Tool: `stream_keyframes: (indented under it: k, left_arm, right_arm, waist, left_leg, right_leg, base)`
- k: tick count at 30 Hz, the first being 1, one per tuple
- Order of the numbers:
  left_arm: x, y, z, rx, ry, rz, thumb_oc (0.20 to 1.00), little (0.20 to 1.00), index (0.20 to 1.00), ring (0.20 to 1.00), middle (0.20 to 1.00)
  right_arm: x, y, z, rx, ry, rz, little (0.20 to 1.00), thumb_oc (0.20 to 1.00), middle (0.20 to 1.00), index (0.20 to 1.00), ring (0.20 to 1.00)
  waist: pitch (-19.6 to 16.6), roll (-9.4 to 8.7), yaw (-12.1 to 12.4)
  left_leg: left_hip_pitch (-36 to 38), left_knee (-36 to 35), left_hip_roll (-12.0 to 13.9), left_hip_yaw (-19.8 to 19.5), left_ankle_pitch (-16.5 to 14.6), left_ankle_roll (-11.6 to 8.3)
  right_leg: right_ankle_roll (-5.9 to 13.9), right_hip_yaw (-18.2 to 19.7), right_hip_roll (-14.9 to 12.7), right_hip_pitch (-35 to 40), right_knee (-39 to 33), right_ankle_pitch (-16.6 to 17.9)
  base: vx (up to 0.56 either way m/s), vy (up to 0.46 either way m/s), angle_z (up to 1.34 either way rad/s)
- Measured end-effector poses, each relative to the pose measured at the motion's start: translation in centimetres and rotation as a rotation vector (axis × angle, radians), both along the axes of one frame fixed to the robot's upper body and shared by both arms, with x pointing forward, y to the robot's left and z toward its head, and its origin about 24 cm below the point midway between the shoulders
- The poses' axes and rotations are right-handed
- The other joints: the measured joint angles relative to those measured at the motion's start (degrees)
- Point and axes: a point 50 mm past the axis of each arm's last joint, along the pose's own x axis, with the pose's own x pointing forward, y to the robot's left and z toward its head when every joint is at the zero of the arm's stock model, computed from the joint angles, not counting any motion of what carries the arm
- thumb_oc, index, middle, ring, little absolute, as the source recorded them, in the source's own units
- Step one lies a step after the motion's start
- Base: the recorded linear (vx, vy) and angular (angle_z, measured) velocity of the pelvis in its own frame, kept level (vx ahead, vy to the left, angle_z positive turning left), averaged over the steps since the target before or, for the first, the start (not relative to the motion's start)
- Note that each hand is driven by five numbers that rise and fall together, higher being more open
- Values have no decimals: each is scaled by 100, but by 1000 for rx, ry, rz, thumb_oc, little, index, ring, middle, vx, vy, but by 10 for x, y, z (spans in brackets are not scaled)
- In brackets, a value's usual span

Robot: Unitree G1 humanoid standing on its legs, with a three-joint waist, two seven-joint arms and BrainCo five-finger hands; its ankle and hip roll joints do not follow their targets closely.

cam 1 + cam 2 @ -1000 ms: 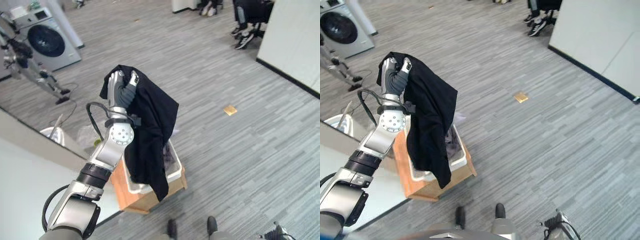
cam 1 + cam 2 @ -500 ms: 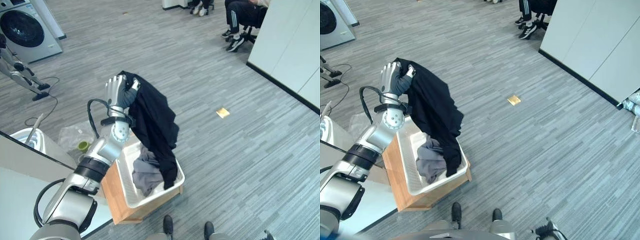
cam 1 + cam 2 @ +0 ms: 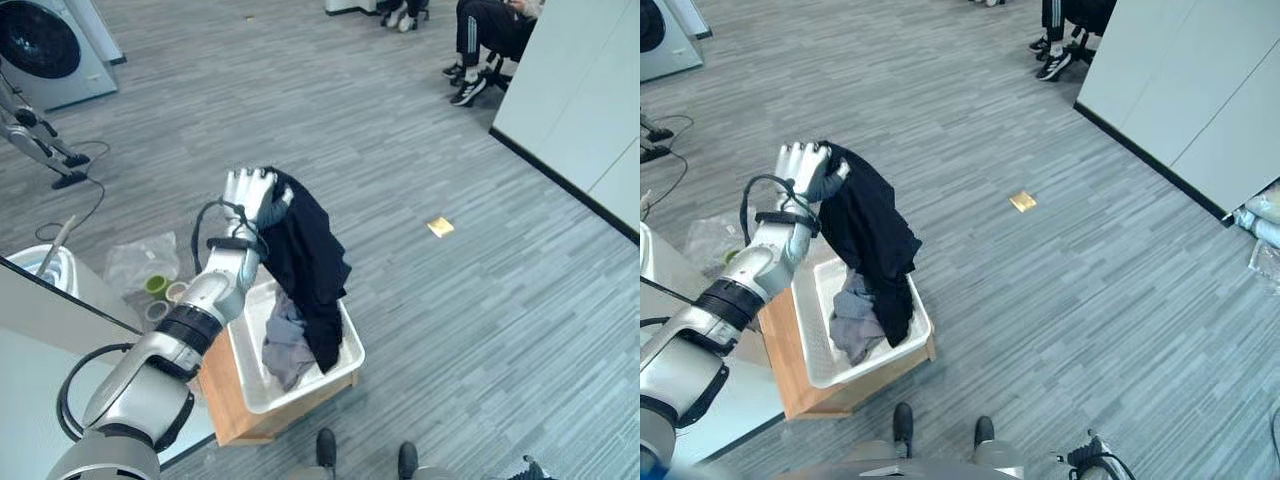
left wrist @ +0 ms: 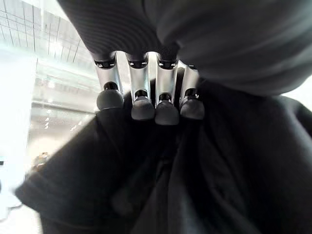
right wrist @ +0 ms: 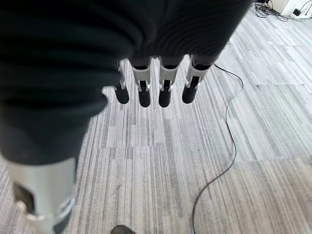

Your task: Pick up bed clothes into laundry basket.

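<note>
The left hand is raised above the far-left corner of the laundry basket, its fingers curled into the black garment, which is gripped. The garment hangs from the hand and its lower end drapes into the basket, over a grey cloth already lying inside. The white basket sits in a wooden box; its near and right rims are exposed, the left rim is partly covered by the arm.

Right hand is seen over bare floor in its wrist view, fingers straight and relaxed, nothing held.

Right of the basket, wide open grey floor is seen up to a white partition on the far right. A small yellow tag lies on that floor, well apart from the basket. Left of the basket: a clear plastic bag and tape rolls just beside the box, then a white surface edge close to the arm. Far left, a washing machine. Far right, a seated person's legs.
</note>
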Motion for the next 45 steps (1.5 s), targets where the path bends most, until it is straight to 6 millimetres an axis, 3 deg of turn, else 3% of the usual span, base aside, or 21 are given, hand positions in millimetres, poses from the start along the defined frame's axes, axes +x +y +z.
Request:
stream_keyframes:
  k: [1, 4, 10, 12, 13, 14, 19, 20, 22, 26, 28, 30, 32, 33, 37, 38, 39, 45]
  left_arm:
    - [-2, 9, -21, 29, 90, 48, 200, 200, 200, 200, 200]
    - [-9, 36, -45, 105, 197, 165, 200, 200, 200, 200, 200]
    - [-16, 61, -46, 119, 203, 258, 200, 200, 200, 200, 200]
    - [-32, 89, -63, 93, 267, 393, 200, 200, 200, 200, 200]
    - [-35, 95, -65, 99, 281, 418, 357, 357, 357, 357, 357]
    - [-36, 99, -64, 103, 283, 432, 1000, 1000, 1000, 1000, 1000]
    - [-33, 94, -35, -158, 99, 376, 1000, 1000, 1000, 1000, 1000]
    - [-35, 91, -36, -200, 80, 355, 1000, 1000, 1000, 1000, 1000]
    - [-53, 78, -41, -458, -11, 300, 1000, 1000, 1000, 1000, 1000]
    - [-98, 59, -93, -881, 61, 289, 1000, 1000, 1000, 1000, 1000]
    - [-110, 43, -111, -1152, 64, 318, 1000, 1000, 1000, 1000, 1000]
    - [-121, 24, -115, -1354, 68, 268, 1000, 1000, 1000, 1000, 1000]
    - [-123, 6, -114, -1410, 117, 169, 1000, 1000, 1000, 1000, 1000]
    - [-123, 2, -114, -1421, 129, 150, 1000, 1000, 1000, 1000, 1000]
    - [-120, -2, -112, -1475, 131, 118, 1000, 1000, 1000, 1000, 1000]
    - [-121, -3, -110, -1530, 137, 93, 1000, 1000, 1000, 1000, 1000]
    - [-126, -6, -104, -1645, 140, 14, 1000, 1000, 1000, 1000, 1000]
    - [-138, -22, -93, -1804, 214, -173, 1000, 1000, 1000, 1000, 1000]
  right_arm:
    - [4, 0, 1, 1, -10, 8, 1000, 1000, 1000, 1000, 1000]
    - [9, -1, 2, -2, -26, 13, 1000, 1000, 1000, 1000, 1000]
    - [29, 2, 6, -4, -69, 94, 1000, 1000, 1000, 1000, 1000]
    - [28, 8, 4, 12, -76, 109, 1000, 1000, 1000, 1000, 1000]
    - [22, 8, 3, 11, -60, 105, 1000, 1000, 1000, 1000, 1000]
    - [20, 7, 3, 9, -52, 102, 1000, 1000, 1000, 1000, 1000]
    - [26, 6, 5, -17, -76, 99, 1000, 1000, 1000, 1000, 1000]
    - [34, 8, 7, -13, -104, 106, 1000, 1000, 1000, 1000, 1000]
    - [45, 10, 12, -6, -159, 78, 1000, 1000, 1000, 1000, 1000]
    - [74, 16, 25, 18, -286, 55, 1000, 1000, 1000, 1000, 1000]
    - [90, 12, 36, 3, -357, 50, 1000, 1000, 1000, 1000, 1000]
    - [113, 15, 55, 11, -480, 69, 1000, 1000, 1000, 1000, 1000]
    - [129, 18, 70, 8, -582, 95, 1000, 1000, 1000, 1000, 1000]
    - [142, 20, 81, 24, -641, 86, 1000, 1000, 1000, 1000, 1000]
    - [164, 23, 108, 82, -811, 37, 1000, 1000, 1000, 1000, 1000]
    - [168, 24, 119, 106, -860, 31, 1000, 1000, 1000, 1000, 1000]
    - [172, 28, 145, 148, -995, 64, 1000, 1000, 1000, 1000, 1000]
    - [169, 28, 164, 214, -1102, 86, 1000, 1000, 1000, 1000, 1000]
  waist:
    - [3, -17, -21]
    - [0, -51, -131]
    - [-13, -98, -100]
    - [-15, -88, -112]
    - [-17, -85, -108]
    - [-15, -86, -111]
    - [310, -13, -99]
    - [377, 32, -78]
    - [471, 135, -108]
    - [639, 281, -32]
    - [649, 344, 87]
    - [635, 376, 173]
    - [608, 417, 182]
    - [560, 461, 215]
    - [443, 546, 196]
    - [436, 558, 211]
    - [424, 573, 182]
    - [180, 527, 305]
  left_leg:
    - [-21, 5, 2, 10, 0, 1]
    - [-57, 16, 11, 9, 5, 5]
    - [-97, -5, 20, 37, -12, -18]
    - [-135, -4, 33, 84, -18, -24]
    - [-208, -4, 33, 85, -12, -16]
    - [-264, -3, 33, 81, -4, -6]
    - [-455, 28, -2, 41, 78, 67]
    - [-454, 29, -16, 44, 81, 71]
    - [-428, 28, -22, 104, 73, 65]
    - [-125, 1, -11, 166, -17, 3]
    - [16, -2, 8, 153, -38, -2]
    - [71, 0, 11, 151, -62, -2]
    - [105, 0, 9, 142, -58, 3]
    - [120, -2, 8, 126, -82, -15]
    - [130, 5, 8, 112, -59, 16]
    - [131, 0, 6, 85, -53, 24]
    - [164, 8, 4, 58, -45, 34]
    - [232, -1, 7, -6, -48, 31]
  right_leg:
    - [0, 8, 3, -17, -7, 1]
    - [0, -3, 10, -43, 11, 1]
    - [2, 2, 13, -119, -7, -2]
    - [0, 63, 20, -161, -10, -2]
    - [-4, 58, 21, -232, -9, 1]
    - [-8, 45, 23, -280, -8, 7]
    - [19, 17, -12, -449, 3, 67]
    - [21, 13, -18, -445, -2, 68]
    - [37, 69, -42, -443, -2, 71]
    - [47, 113, -30, -178, -11, 21]
    - [34, 86, -16, -19, -13, -16]
    - [29, 112, -15, 21, -14, -25]
    - [24, 111, -14, 65, -13, -23]
    - [18, 91, -12, 92, -12, -32]
    - [16, 79, -9, 111, -12, -26]
    - [16, 49, -8, 126, -10, -26]
    - [16, 21, -10, 170, -11, -26]
    - [13, -29, 3, 263, -12, -57]
  base:
    - [-3, 24, -5]
    - [0, 0, 0]
    - [-19, 9, -2]
    - [-50, 9, -12]
    - [-81, 5, 1]
    - [-75, 1, 6]
    - [-78, -1, 4]
    - [-29, -10, -4]
    - [42, -12, -13]
    - [71, -9, -9]
    - [89, -18, 5]
    - [42, -6, 0]
    - [50, -26, 2]
    - [56, -47, 6]
    - [16, -35, 3]
    - [20, -24, 10]
    - [10, -16, 10]
    - [13, -31, 6]
